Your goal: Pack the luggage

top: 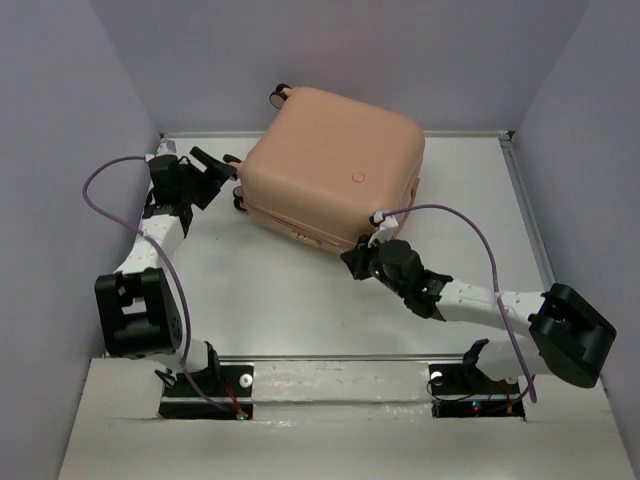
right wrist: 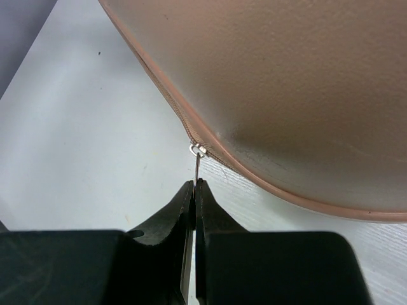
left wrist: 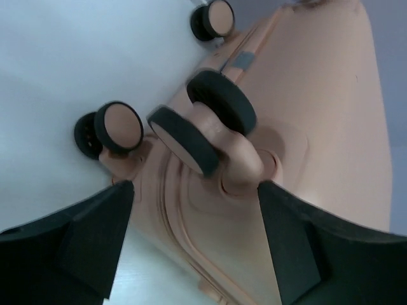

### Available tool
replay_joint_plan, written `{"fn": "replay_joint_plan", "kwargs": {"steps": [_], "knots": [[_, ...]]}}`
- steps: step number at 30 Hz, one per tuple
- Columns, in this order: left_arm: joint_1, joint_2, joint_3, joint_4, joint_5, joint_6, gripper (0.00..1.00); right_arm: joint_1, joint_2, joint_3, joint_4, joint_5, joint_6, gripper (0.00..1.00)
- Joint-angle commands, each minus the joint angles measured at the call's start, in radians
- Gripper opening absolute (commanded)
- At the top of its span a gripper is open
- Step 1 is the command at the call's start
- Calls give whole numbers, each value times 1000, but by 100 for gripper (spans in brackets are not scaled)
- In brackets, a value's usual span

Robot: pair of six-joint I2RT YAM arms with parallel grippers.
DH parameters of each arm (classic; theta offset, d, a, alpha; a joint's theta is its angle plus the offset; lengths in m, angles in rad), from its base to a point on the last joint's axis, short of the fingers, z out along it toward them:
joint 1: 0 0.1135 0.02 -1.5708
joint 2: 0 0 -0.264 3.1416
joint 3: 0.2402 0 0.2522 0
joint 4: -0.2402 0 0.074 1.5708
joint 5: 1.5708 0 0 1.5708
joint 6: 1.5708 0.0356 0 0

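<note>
The peach-pink luggage [top: 335, 165] lies flat and closed on the white table, dimple side up. My left gripper [top: 215, 172] is at its left corner. In the left wrist view this gripper [left wrist: 194, 219] is open, and its dark fingers [left wrist: 95, 235] stand wide apart just short of a double caster wheel [left wrist: 213, 117]; they hold nothing. My right gripper [top: 358, 258] is at the near corner of the luggage [right wrist: 292, 82]. There it [right wrist: 194, 185] is shut on the thin metal zipper pull [right wrist: 196, 166], which hangs from the slider [right wrist: 198, 150] on the zipper seam.
Two more caster wheels [left wrist: 117, 127] [left wrist: 213, 18] stick out on the luggage's left end. Grey walls enclose the table on the left, back and right. A raised rim [top: 525, 200] runs along the table's right edge. Purple cables [top: 470, 225] loop above both arms.
</note>
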Motion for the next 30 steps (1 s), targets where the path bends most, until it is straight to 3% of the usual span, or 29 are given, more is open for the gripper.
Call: {"fn": "replay_joint_plan", "kwargs": {"steps": [1,12,30], "knots": [[29,78,115,20,85,-41,90,22,-25,5,73,-138,-1,7],[31,229,170,133,139,-150,89,13,-19,2,83,-168,-13,7],[29,453,371,100,226,-343,97,13,12,-18,92,-229,-21,7]]}}
